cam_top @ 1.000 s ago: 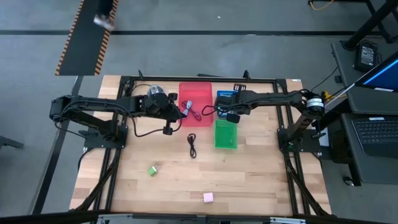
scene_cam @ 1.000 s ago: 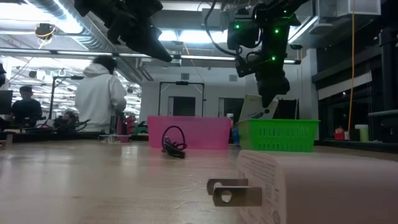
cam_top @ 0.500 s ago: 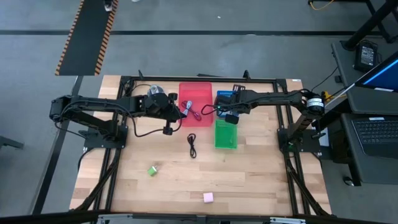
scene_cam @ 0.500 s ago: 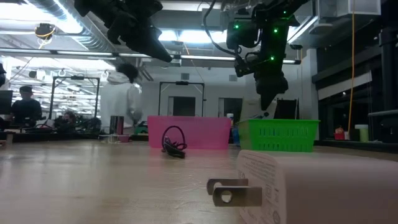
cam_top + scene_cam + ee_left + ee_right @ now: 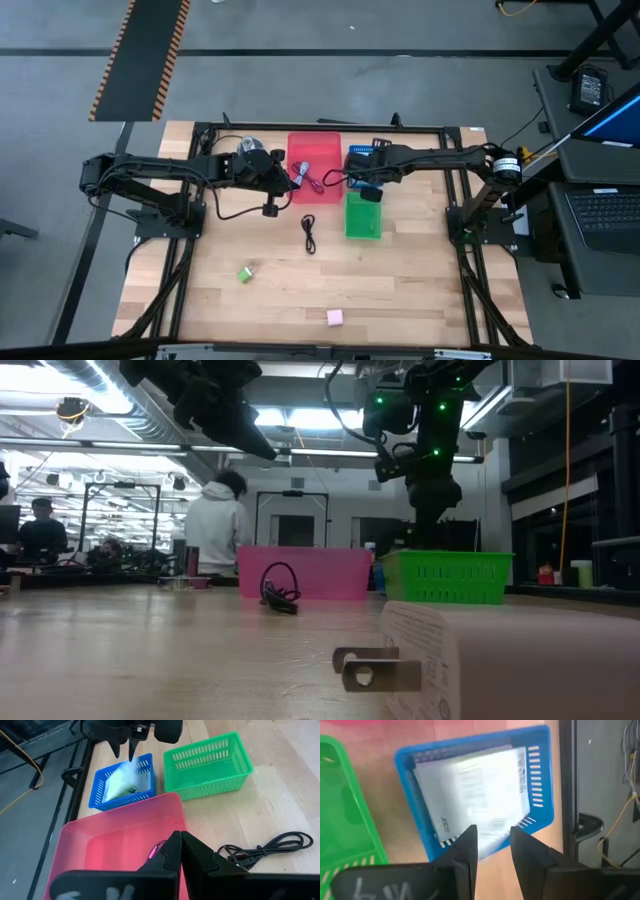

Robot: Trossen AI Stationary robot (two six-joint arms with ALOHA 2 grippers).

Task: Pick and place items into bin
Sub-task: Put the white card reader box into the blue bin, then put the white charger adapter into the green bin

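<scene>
Packets (image 5: 475, 790) lie white in the blue bin (image 5: 540, 780), directly under the right gripper (image 5: 490, 842), whose fingers stand a little apart with nothing between them (the sheet below looks blurred, so whether it has fully settled I cannot tell). That arm reaches in from the table's right side, stretched nearly flat, its gripper (image 5: 370, 188) poised over the blue bin (image 5: 357, 154).

Still out on the table (image 5: 420, 270) are the black cable (image 5: 309, 234), the green block (image 5: 245, 273) and the pink block (image 5: 335, 317). The cable is the nearest of them: it lies just in front of the red bin (image 5: 315, 146), its long axis running roughly front to back, between the two arms and a shade closer to the left gripper (image 5: 270, 206). From the left wrist view it (image 5: 265, 851) sits beside the red bin's corner, off to one side of the fingers (image 5: 167, 857) and not beneath them. Those fingers are pressed together and empty, hovering at the red bin's (image 5: 115, 835) near edge with the arm stretched in from the left, high above the table. A red cable (image 5: 308, 180) already rests in the red bin. My judgement: the left arm is better placed for the black cable, and would need to spread its fingers across its width.
</scene>
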